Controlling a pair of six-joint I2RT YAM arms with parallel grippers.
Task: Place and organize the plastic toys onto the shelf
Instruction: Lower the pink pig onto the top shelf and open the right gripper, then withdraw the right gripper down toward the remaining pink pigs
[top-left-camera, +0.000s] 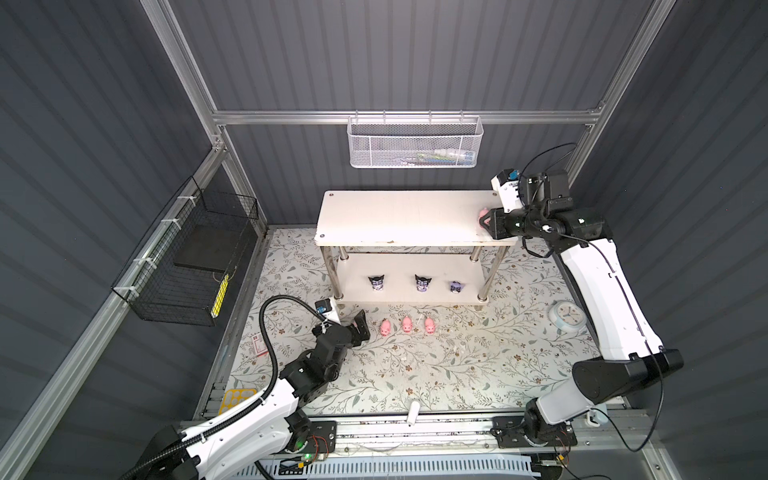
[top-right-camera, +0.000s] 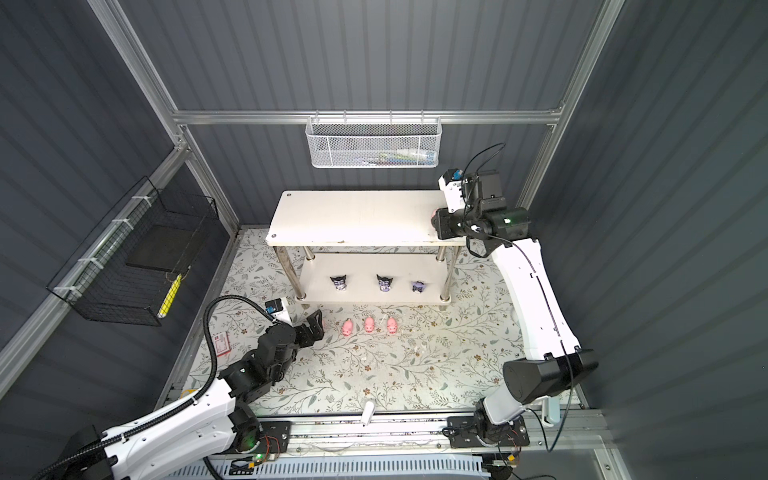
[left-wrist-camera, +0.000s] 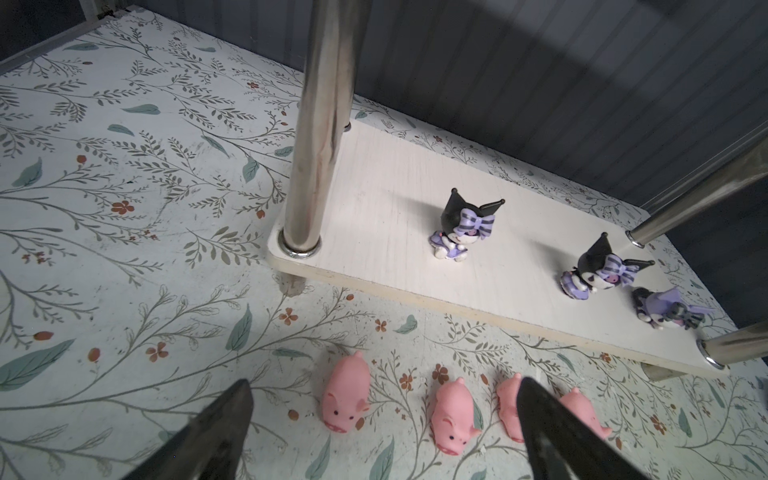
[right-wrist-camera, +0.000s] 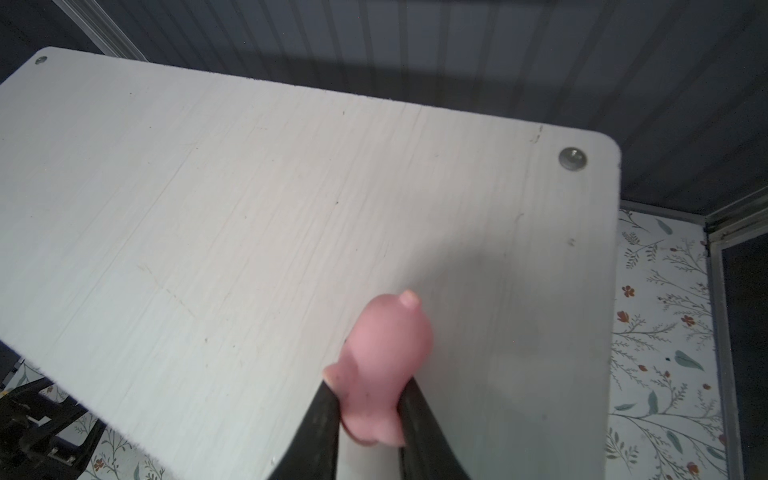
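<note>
At the right edge of the shelf's (top-left-camera: 395, 216) top board (right-wrist-camera: 249, 208), your right gripper (right-wrist-camera: 368, 386) holds a pink pig (right-wrist-camera: 386, 340) pinched between narrow jaws, low over the wood. The board is otherwise bare, so I judge the step in hand to be setting down the first pig. Your next move calls for lowering it until it sits flat, then releasing without tipping it.

Two black-eared figures (top-left-camera: 422, 282) and a low purple one are in a row on the lower board (left-wrist-camera: 395, 232). Four pigs (left-wrist-camera: 451, 419) lie on the mat (top-left-camera: 415, 374) along the shelf's front edge. Your left gripper (left-wrist-camera: 384, 386), jaws wide and empty, hovers at the left end of that row.

Whether the held pig touches the board cannot be told, and its head is partly hidden inside the grip. In both top views the left gripper covers most of the leftmost pig.
</note>
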